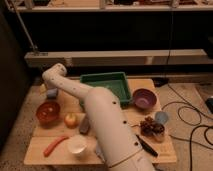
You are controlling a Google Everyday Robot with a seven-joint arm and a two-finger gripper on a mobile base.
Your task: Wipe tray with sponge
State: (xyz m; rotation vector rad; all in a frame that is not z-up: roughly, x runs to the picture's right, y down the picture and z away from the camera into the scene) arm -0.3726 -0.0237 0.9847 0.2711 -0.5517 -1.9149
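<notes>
The green tray (118, 78) stands at the back middle of the wooden table. The blue-grey sponge (51, 93) lies near the table's back left corner, well left of the tray. My white arm reaches from the front across the table, bends at the back left and points down. My gripper (50, 86) hangs at its end just above the sponge, open and mostly hidden by the wrist. I cannot see whether it touches the sponge.
A purple bowl (144, 98) sits right of the tray. A red bowl (48, 112), a yellowish fruit (71, 120), a dark grey bar (84, 125), a red carrot-like stick (55, 145) and a white cup (76, 145) fill the left front. A blue cup (161, 117) and a dark cluster (151, 127) sit at the right.
</notes>
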